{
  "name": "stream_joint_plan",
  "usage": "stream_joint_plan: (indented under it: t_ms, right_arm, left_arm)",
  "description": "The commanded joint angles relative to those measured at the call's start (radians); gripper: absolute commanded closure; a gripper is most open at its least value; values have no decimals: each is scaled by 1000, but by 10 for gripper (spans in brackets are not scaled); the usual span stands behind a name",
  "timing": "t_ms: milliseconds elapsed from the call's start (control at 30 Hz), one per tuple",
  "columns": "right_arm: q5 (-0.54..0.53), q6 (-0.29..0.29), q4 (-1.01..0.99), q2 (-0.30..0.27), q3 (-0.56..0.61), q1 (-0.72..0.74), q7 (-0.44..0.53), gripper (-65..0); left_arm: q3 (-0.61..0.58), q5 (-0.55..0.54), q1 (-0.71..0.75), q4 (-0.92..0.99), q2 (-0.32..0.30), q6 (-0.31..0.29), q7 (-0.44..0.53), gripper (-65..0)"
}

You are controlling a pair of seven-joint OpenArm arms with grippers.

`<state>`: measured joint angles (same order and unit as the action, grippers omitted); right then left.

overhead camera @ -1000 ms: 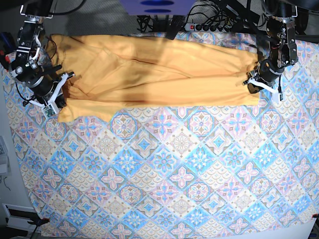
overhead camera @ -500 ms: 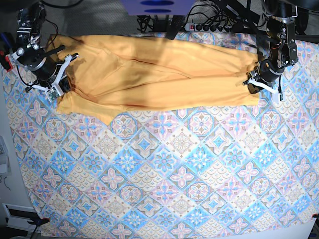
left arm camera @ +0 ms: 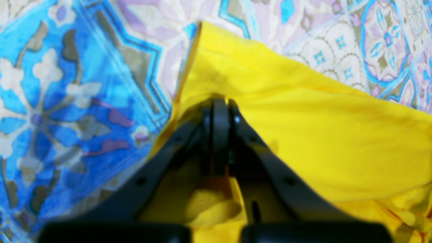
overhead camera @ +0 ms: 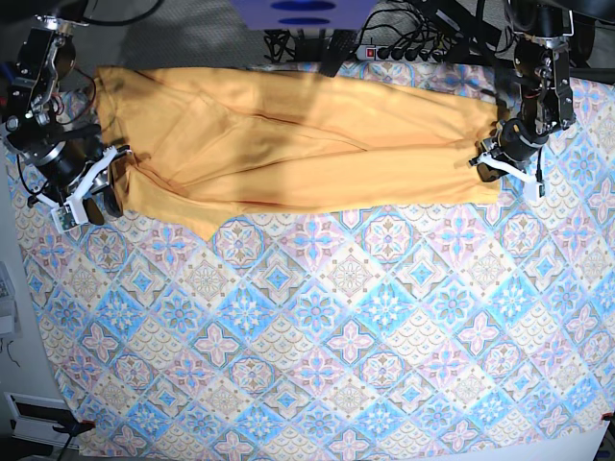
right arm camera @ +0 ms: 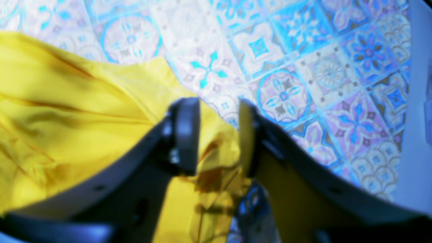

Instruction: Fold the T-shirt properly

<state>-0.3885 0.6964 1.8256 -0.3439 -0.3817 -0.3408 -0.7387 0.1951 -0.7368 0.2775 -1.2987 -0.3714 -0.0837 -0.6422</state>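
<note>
The yellow-orange T-shirt [overhead camera: 288, 144] lies stretched sideways across the far part of the tablecloth, with long creases. My left gripper [overhead camera: 490, 165] is at the shirt's right edge. In the left wrist view the left gripper [left arm camera: 219, 104] is shut on a fold of the T-shirt [left arm camera: 320, 135]. My right gripper [overhead camera: 101, 192] is at the shirt's left edge. In the right wrist view the right gripper [right arm camera: 215, 111] is open, and loose folds of the T-shirt [right arm camera: 67, 111] lie below and between its jaws. The collar and the tag are hidden.
The blue-pink patterned tablecloth [overhead camera: 317, 317] covers the whole table in front of the shirt. A power strip [overhead camera: 404, 50] and a cable lie beyond the left edge. The table's left edge is close to the right arm.
My right gripper has let go of the shirt's left edge, opened and drawn back to the left and toward the front. The edge lies in loose folds. The left gripper has not moved.
</note>
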Motion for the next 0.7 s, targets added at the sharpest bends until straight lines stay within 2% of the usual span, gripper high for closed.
stream_joint_plan:
  t_ms: [0,333,467,667]
  right_arm:
    - [-3,2,15,-16,-6,-5,14,-231]
    - [1,2,6,-16,140,-1,23,-232]
    - [102,2,-5,-16,198,7,29,-233]
    - [244,2,-63,-16,297,35,100,-232]
  left_arm:
    - [-4,98,18,26,-7,86,-74,-16]
    - [-4,98,18,26,-5,86,-74,-16]
    - [-3,104,16,26,12,86,-74,-16]
    - [-3,104,16,26,12,86,-74,-16]
